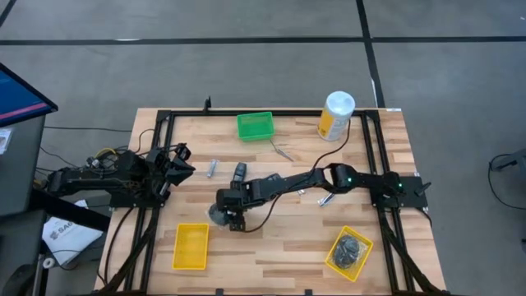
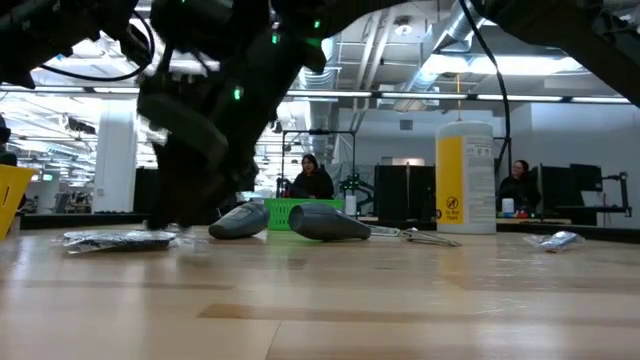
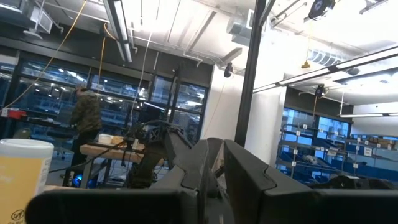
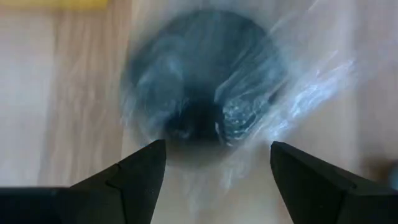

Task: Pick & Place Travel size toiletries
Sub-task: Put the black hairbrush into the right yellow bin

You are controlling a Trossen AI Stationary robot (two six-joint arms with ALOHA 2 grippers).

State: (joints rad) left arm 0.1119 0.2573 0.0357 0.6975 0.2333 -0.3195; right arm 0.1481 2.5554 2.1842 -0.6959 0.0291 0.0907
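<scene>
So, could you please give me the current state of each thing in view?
Right tool: open, poised over the black round bundle, not gripping.
Left tool: waiting at the table's left edge.
Canister: upright.
Green tray: looks empty.
Yellow tray near the left arm: empty.
Yellow tray near the right arm: holds a bundle.

Glossy clear plastic wraps the black bundle (image 4: 205,81) on pale smooth wood table (image 4: 56,112).
</scene>
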